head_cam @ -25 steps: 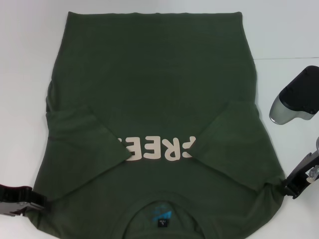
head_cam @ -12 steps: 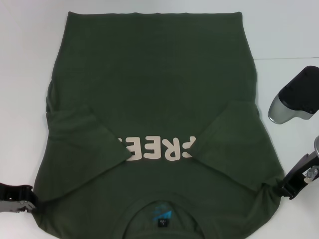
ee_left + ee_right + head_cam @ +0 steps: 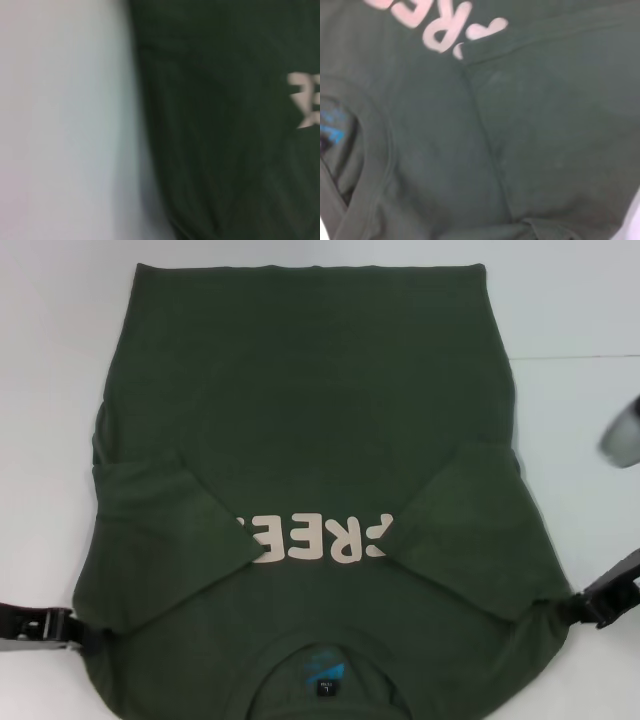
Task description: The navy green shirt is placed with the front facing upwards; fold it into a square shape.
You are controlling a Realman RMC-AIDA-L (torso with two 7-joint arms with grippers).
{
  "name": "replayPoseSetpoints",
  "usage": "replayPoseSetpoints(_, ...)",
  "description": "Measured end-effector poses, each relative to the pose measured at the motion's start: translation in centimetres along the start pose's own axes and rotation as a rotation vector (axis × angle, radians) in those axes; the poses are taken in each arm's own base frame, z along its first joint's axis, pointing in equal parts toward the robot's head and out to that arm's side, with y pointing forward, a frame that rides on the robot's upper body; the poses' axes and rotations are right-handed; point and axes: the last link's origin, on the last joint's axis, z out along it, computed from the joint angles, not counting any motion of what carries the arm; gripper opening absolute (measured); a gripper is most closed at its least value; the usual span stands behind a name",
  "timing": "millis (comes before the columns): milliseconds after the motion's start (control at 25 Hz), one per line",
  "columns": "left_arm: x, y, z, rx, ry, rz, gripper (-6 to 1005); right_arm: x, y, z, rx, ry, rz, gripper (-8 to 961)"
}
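head view: navy green shirt [image 3: 310, 440] on white table [image 3: 50, 390]; each end effector's grip state unclear.

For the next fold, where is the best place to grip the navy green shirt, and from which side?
Probably at the two shoulder corners of the navy green shirt, beside the collar, coming in from each outer side. Both sleeves are already folded inward, and the left tool and right tool sit at those corners.
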Motion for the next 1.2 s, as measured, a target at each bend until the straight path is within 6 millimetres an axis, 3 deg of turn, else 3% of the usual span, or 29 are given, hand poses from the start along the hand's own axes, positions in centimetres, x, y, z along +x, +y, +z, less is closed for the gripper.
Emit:
replayPoseSetpoints(240,-0.9,-0.7,0.4,-0.111,0.078,0.082,27,3.7,-1.8,-0.1,-0.1,-0.169,0.112,30)
replayPoseSetpoints(360,-1.3,-0.9,0.5,-0.131,0.104,0.119,27,6.9,-2.3,0.6,-0.184,-0.306,0.16,30)
replayPoseSetpoints(400,-1.6,-1.2,0.5,-0.153,0.137,0.148,27,6.9,-2.3,0.6,-0.184,-0.306,0.16,30)
replayPoseSetpoints(680,-3.5,-1.8,-0.5,-0.218,0.252,0.303,27,12.2,-2.7,1.7,-0.315,-0.602,0.25,30)
replayPoseSetpoints(1200,-7.3,-2.2,-2.0,-0.273,0.335,0.572,28,20.3,0.0,3.9,-0.256,-0.85,0.171,31)
